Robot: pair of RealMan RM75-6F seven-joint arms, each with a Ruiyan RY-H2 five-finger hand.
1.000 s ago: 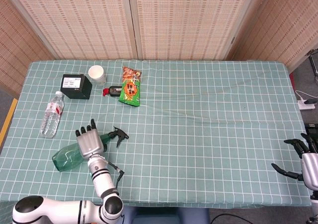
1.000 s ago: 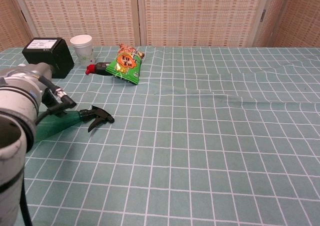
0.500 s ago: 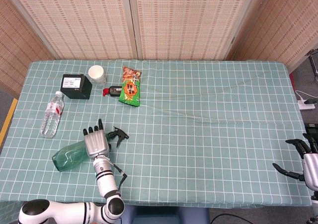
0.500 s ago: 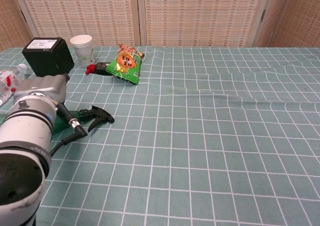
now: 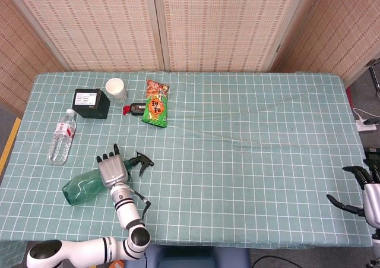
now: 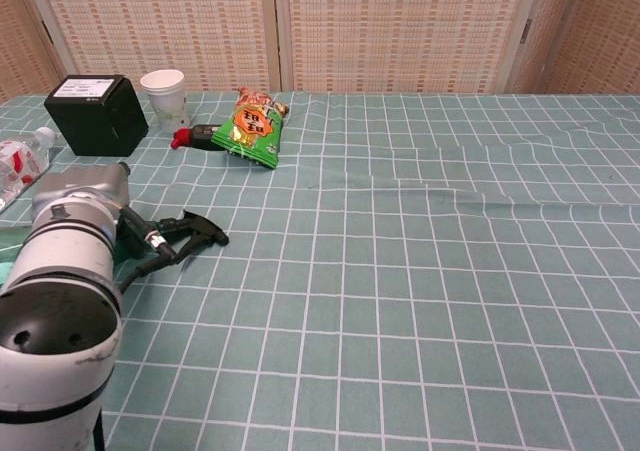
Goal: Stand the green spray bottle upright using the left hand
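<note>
The green spray bottle (image 5: 82, 188) lies on its side at the front left of the table, its black trigger head (image 5: 142, 160) pointing right and away. My left hand (image 5: 112, 169) lies over the bottle's neck, fingers straight and apart, not wrapped around it. In the chest view my left forearm (image 6: 62, 271) hides nearly all of the bottle; only the trigger head (image 6: 197, 231) shows. My right hand (image 5: 367, 188) hangs past the table's right front corner, fingers spread and holding nothing.
At the back left stand a black box (image 5: 91, 103) and a paper cup (image 5: 116, 89). Beside them lie a green snack bag (image 5: 157, 105) and a small dark red-capped item (image 5: 135, 109). A clear water bottle (image 5: 62, 137) lies left of the spray bottle.
My left hand has shifted slightly right over the bottle's neck while the forearm swung in under it. The bottle has not moved. The right hand is nearly still.
</note>
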